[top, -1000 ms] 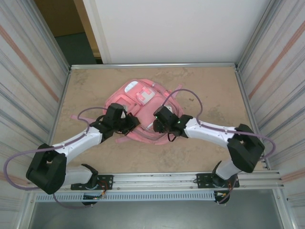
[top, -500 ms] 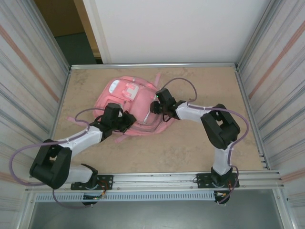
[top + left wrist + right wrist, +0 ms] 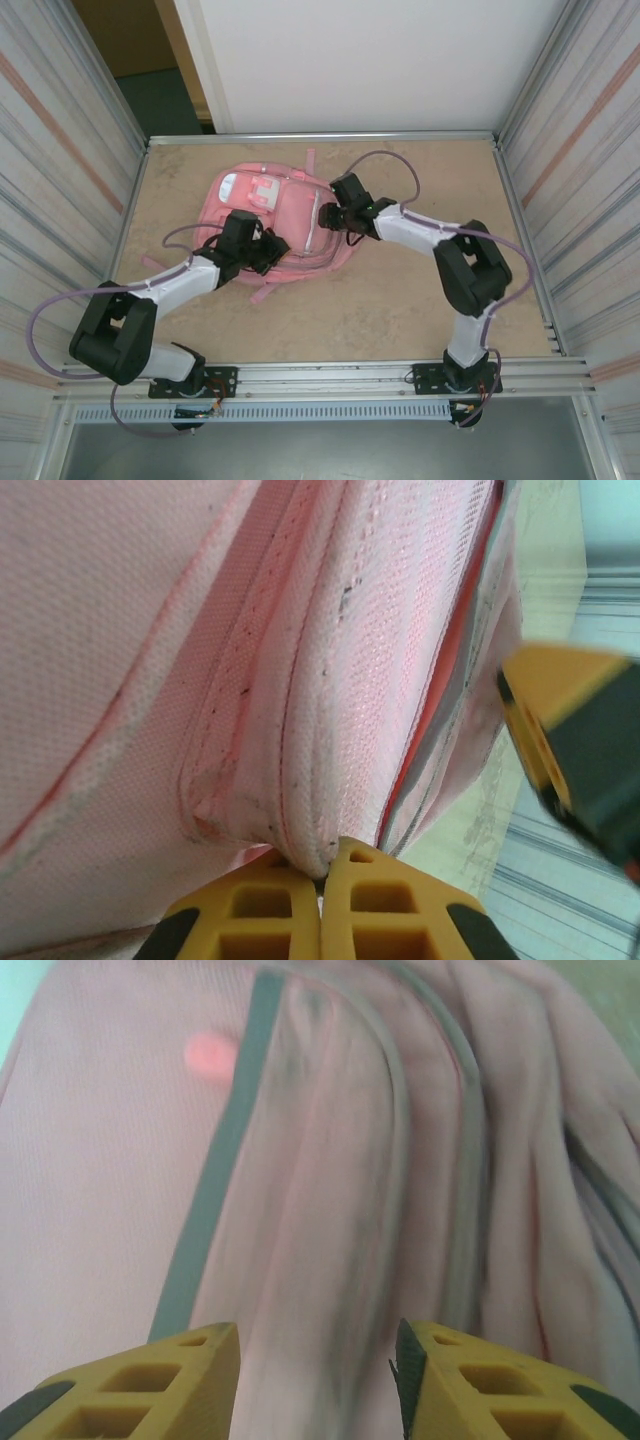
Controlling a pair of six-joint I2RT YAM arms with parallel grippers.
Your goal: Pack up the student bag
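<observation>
Beige tabletop (image 3: 420, 310) carries the student bag (image 3: 285, 210) toward eleven o'clock. Soft, floppy fabric likely sags; piped seams suit gripping: the left gripper (image 3: 322, 858) pinches one, the right gripper (image 3: 315, 1340) hovers spread at its three o'clock.

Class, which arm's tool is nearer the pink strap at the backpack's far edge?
Right. The right tool is at the backpack's right side, close to the strap; the left tool pinches a seam at its near edge.
</observation>
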